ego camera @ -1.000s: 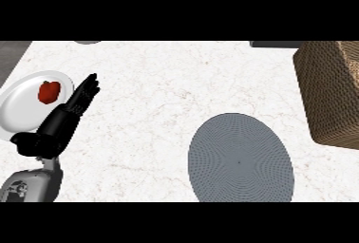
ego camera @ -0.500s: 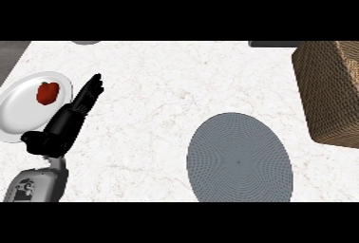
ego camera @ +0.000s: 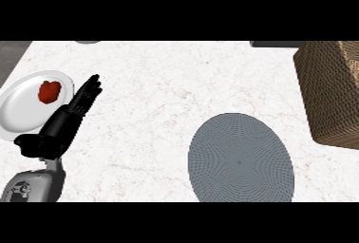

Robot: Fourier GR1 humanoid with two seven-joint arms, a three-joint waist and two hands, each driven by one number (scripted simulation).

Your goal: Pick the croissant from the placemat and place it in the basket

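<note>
Grey oval placemat [ego camera: 241, 159], brown woven basket [ego camera: 331, 90]

Only the left arm shows, at 8 o'clock. Grey forearm [ego camera: 35, 185]: rounded light-grey shell, darker round fitting on its side near the lower edge. Left hand [ego camera: 67, 121]: all black, glossy, long and slim, narrowing to thin fingers, bulbous black wrist where it meets the grey shell.

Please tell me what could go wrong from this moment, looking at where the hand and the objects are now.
1. The grey placemat shows no croissant, so the pick may have no target.
2. The left hand, fingers straight, lies beside the white plate holding a red item; it might bump the plate.
3. The basket is partly outside the view, so its opening is hard to judge.
</note>
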